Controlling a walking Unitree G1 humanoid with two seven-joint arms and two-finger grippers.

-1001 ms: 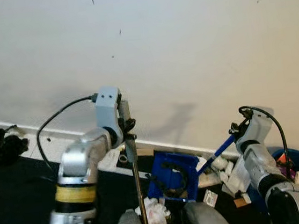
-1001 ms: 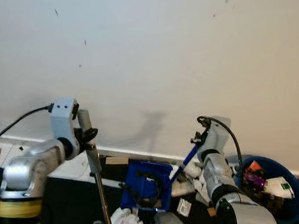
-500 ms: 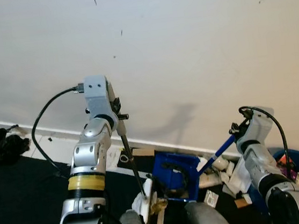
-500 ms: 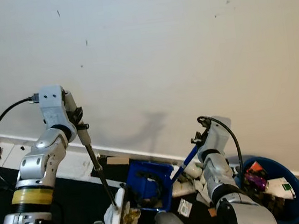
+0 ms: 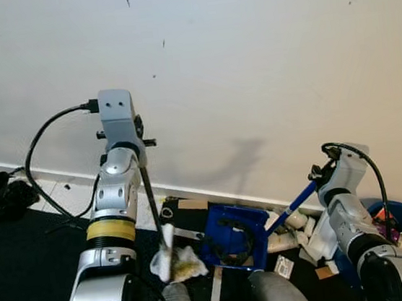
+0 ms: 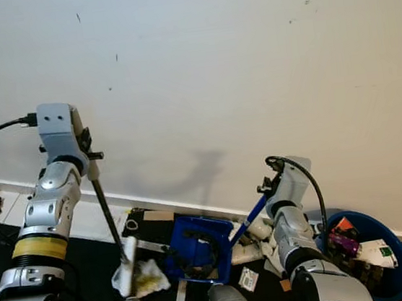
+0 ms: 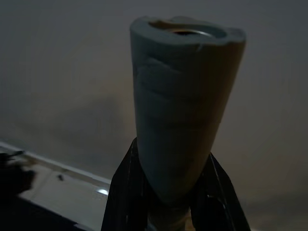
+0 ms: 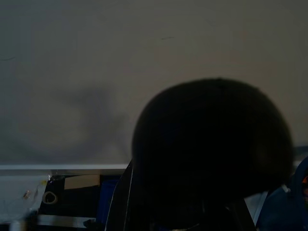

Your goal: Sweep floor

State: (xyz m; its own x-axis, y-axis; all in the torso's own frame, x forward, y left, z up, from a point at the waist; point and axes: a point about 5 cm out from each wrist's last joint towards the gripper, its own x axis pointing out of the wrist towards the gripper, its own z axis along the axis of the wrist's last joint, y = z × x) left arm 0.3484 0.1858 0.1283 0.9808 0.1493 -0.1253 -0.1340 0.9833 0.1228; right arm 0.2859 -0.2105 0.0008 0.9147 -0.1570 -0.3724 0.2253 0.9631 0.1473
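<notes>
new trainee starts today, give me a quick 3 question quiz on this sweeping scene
1. True or false: the left gripper is shut on the broom handle.
2. What colour is the dustpan: A red, B blue, C green?
3. Fill in: the crumpled paper at the broom's foot lies on the ____ side of the dustpan.

Key: 1 true. 2 B. 3 left.

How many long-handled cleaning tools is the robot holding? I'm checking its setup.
2: a broom in the left end effector, and a blue dustpan by the wall, its handle in the right end effector.
</notes>
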